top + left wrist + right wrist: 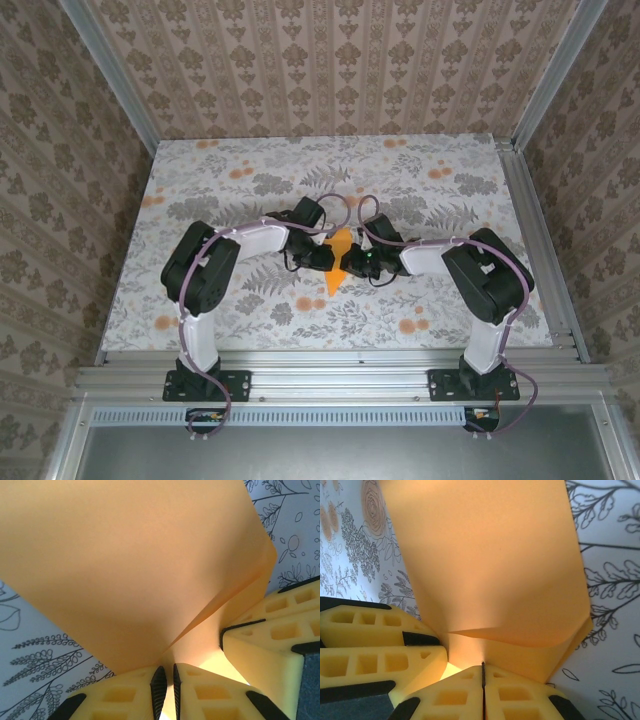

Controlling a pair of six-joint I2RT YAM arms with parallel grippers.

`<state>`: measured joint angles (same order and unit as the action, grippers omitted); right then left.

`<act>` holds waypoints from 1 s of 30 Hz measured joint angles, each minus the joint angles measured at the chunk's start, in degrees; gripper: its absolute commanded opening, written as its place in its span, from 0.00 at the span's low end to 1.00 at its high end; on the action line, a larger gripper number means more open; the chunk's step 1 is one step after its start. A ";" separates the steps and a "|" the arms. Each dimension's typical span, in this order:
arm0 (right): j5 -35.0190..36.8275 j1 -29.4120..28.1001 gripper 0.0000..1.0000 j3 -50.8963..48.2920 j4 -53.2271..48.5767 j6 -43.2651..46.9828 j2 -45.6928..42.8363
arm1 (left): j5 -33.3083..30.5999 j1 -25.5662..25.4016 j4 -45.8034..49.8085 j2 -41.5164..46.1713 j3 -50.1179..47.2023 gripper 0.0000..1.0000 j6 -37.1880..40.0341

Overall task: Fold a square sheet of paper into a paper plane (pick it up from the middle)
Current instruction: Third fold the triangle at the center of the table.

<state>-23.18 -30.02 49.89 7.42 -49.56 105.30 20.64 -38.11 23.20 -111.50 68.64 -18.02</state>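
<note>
**A:** What is seen of the square sheet of paper (340, 258)?

**B:** Thin, matte, bright orange paper is shown, smooth and unmarked. From above, a pointed outline is presented, with its tip directed toward 6 o'clock. It is found near the middle of the surface (230, 180), between the 2 arms. Up close it is seen to be bowed and doubled over. In the left wrist view, a soft crease is traced from the centre toward 2 o'clock.

**A:** And the surface itself?

**B:** A pale printed cover is seen, drawn with fine grey leaves and dotted with small orange blossoms.

**A:** How is the left tool (322, 257) set?

**B:** It is placed at 9 o'clock of the sheet. Its fingers (120, 695) are made of blocky yellow material with rectangular recesses and are faced with black ribbed pads. Only a narrow slit is left between them, and the sheet's edge is seen at that slit.

**A:** And the right tool (362, 262)?

**B:** It is placed at 3 o'clock of the sheet, just beside the left tool. In its own view the jaws are pressed together to 1 thin dark line, and the sheet is clamped there. The same yellow, recessed build is seen. In that view, the left tool's fingers are seen at 8 o'clock.
</note>
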 measured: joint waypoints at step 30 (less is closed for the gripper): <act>-1.18 0.55 0.09 -0.17 0.22 1.84 0.15 | -6.62 -4.85 -7.23 21.79 -15.37 0.27 -2.84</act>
<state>-24.36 -29.47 49.71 7.64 -47.72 105.45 14.02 -42.96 15.97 -89.71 53.28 -20.86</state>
